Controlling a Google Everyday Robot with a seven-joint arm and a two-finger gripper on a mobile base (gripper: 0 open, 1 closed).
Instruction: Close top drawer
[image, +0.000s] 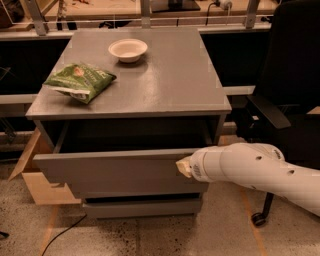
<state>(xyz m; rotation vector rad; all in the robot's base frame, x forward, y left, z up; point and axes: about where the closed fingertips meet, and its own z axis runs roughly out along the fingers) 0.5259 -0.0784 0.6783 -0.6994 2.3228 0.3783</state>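
Observation:
The top drawer (115, 172) is a wide matte-grey box with a plain front, uppermost in the grey cabinet (145, 85). It stands partly pulled out, with a dark gap between its front and the cabinet top. My gripper (183, 167) is at the end of the white arm (250, 167), coming in from the right. Its tip rests against the right part of the drawer front, near the top edge.
A green snack bag (80, 80) and a white bowl (128, 49) lie on the cabinet top. A lower grey drawer front (142, 206) sits beneath. A black office chair (285, 100) stands at the right. A cardboard box (35, 175) is at the left on the floor.

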